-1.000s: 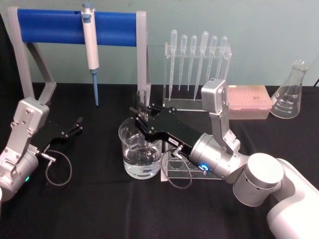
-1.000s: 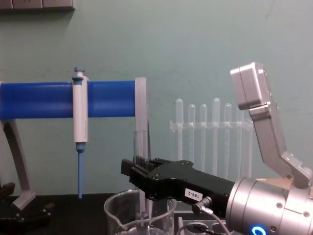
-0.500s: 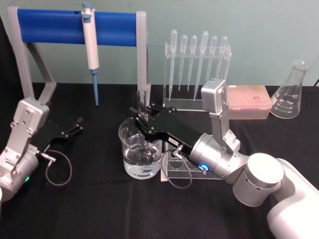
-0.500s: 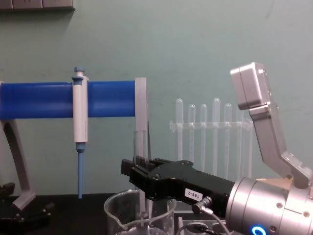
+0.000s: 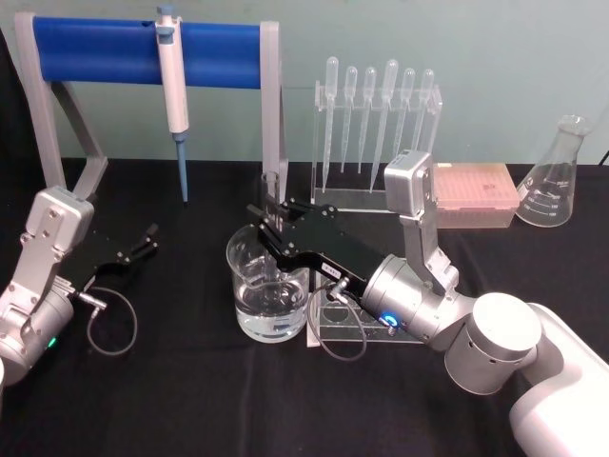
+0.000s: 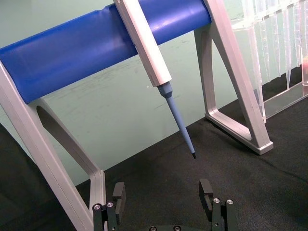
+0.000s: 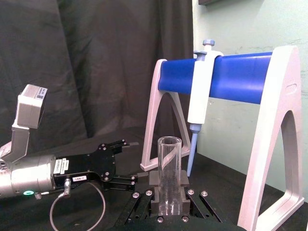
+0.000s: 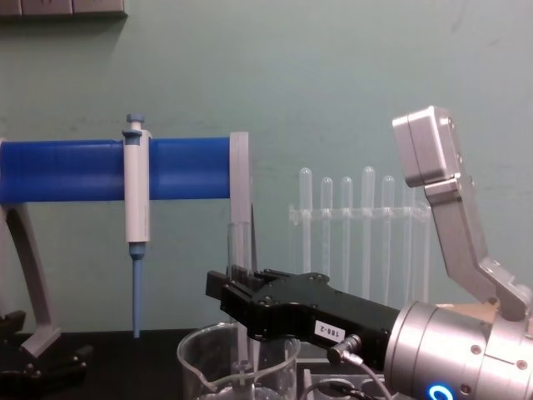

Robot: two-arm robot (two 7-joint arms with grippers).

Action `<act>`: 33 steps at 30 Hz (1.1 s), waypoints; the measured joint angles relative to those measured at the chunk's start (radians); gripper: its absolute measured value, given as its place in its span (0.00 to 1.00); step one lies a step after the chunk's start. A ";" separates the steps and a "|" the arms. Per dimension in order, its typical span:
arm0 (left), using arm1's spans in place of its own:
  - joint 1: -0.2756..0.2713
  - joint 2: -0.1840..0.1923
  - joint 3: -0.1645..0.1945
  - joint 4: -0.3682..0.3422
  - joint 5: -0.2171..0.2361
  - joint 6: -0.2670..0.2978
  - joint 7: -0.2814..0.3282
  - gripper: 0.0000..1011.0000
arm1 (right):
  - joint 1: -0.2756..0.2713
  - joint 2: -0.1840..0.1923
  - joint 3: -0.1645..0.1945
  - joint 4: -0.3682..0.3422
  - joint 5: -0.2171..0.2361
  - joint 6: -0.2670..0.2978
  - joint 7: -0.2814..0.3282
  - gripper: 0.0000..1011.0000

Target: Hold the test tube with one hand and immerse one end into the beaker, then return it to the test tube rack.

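Black cloth is covering the worktop [image 5: 190, 400] in front of a pale green wall. The right tool [image 5: 271, 221] is reaching in from the robot's right, over the beaker [image 5: 249, 307], with its fingers clamped on the tube [image 5: 270, 188]. The tube is standing upright in that grip, pinched partway along, so its open rim is rising above the fingers while its lower end is hanging inside the beaker; whether the tip is actually reaching the water cannot be told. The rack [image 5: 324, 335], a clear stand, is sitting just beside the beaker on its right, partly under the right wrist. The left tool [image 5: 145, 240] is lying low over the worktop well to the left, its fingers spread wide with nothing between them. Judging from this, the dip is under way and the return to the rack is not yet done. Several things are threatening that step. Smooth wet glass is likely to slide in a two-finger pinch if the arm is jerking. A sideways pull before the tube is lifted clear would be knocking it against the beaker wall and could be tipping or cracking either piece. With the rack so close under the wrist, a low sweep risks shoving it, and a tilted tube would be missing its hole.
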 joint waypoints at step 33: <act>0.000 0.000 0.000 0.000 0.000 0.000 0.000 0.99 | 0.000 0.000 0.000 0.000 0.000 0.000 0.000 0.22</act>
